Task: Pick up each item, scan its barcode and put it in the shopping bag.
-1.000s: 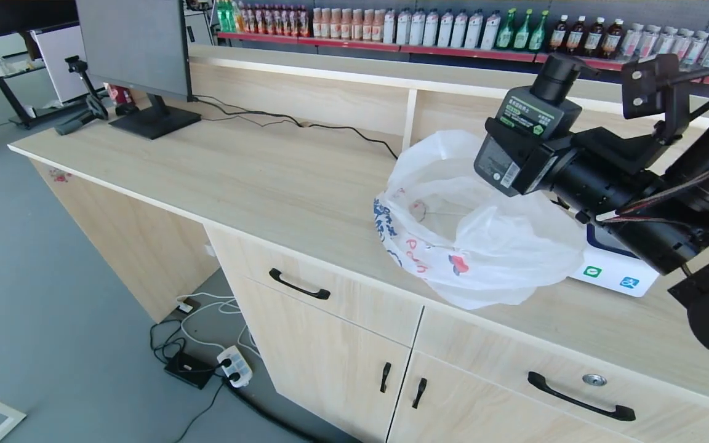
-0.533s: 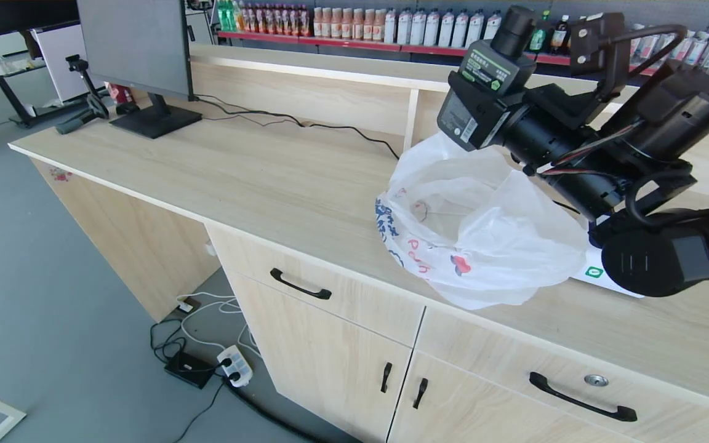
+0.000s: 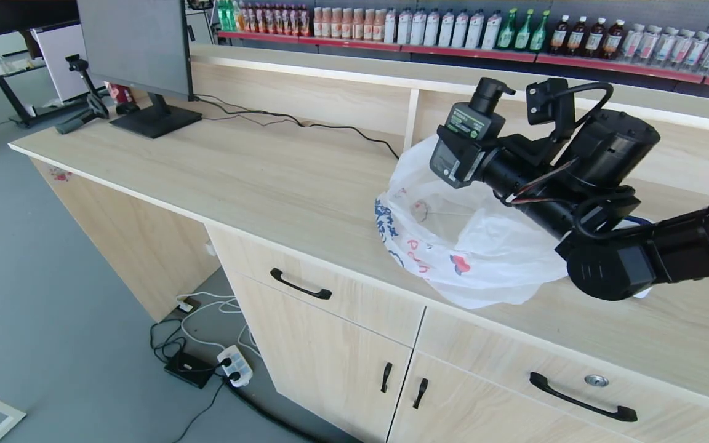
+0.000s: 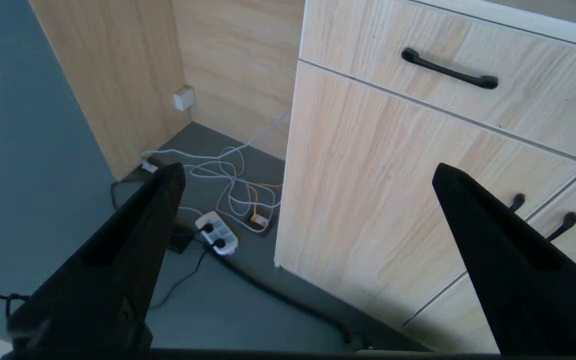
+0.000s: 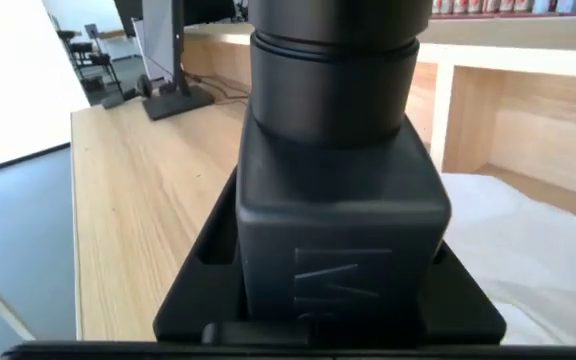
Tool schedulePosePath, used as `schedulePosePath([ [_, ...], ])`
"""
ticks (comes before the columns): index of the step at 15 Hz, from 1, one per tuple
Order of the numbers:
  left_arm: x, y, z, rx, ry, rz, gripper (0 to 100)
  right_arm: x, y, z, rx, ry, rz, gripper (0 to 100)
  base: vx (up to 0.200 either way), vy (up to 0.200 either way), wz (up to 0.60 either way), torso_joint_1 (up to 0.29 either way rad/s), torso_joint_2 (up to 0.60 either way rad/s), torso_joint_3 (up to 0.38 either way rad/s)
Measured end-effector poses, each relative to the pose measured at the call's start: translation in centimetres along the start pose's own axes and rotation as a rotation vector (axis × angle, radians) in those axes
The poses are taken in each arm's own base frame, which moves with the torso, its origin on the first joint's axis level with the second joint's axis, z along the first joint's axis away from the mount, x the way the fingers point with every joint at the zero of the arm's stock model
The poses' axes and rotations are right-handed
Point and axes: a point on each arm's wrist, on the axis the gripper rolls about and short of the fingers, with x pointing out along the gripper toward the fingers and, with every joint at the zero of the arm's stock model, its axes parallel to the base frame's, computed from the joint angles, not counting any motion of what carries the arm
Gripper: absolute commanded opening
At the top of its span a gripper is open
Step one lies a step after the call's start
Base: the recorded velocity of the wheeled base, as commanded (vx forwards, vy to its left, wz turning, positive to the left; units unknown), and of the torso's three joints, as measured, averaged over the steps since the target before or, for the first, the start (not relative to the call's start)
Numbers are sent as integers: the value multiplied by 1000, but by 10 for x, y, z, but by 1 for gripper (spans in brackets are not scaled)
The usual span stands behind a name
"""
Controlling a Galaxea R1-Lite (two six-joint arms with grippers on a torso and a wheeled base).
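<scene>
We see the robot's right gripper (image 3: pixel 466 161) clamped on a dark, square-bodied bottle (image 3: pixel 470 125) with a black pump top, its fingers pressed against the bottle's two sides. The bottle is held upright in the air, above the far edge of the shopping bag's open mouth. The shopping bag (image 3: pixel 477 252) is white, thin plastic with red and blue print, and sits slumped on the pale wooden counter (image 3: pixel 256 178) near its front edge. In the right wrist view the bottle (image 5: pixel 338 210) is close to the camera, with the counter and bag beyond it. The left gripper (image 4: pixel 308 178) hangs low in front of the counter with its two dark fingers spread wide and nothing between them, facing the cabinet drawers (image 4: pixel 448 130) and a power strip (image 4: pixel 216 235) on the floor.
</scene>
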Motion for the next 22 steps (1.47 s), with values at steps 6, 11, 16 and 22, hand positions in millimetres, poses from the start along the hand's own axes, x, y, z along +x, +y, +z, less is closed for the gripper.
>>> schedulePosePath([
  [6, 0, 0, 0, 0, 0, 1, 100, -4, -1, 1, 67, 162, -38, 0, 0, 0, 0, 0, 0, 0],
  [11, 0, 0, 0, 0, 0, 1, 100, -7, -1, -13, 159, 299, -48, 0, 0, 0, 0, 0, 0, 0],
  [16, 0, 0, 0, 0, 0, 1, 100, -9, -12, -28, 228, 405, -100, 0, 0, 0, 0, 0, 0, 0],
  [22, 0, 0, 0, 0, 0, 1, 100, 7, 1, -51, 474, 415, -110, 0, 0, 0, 0, 0, 0, 0],
])
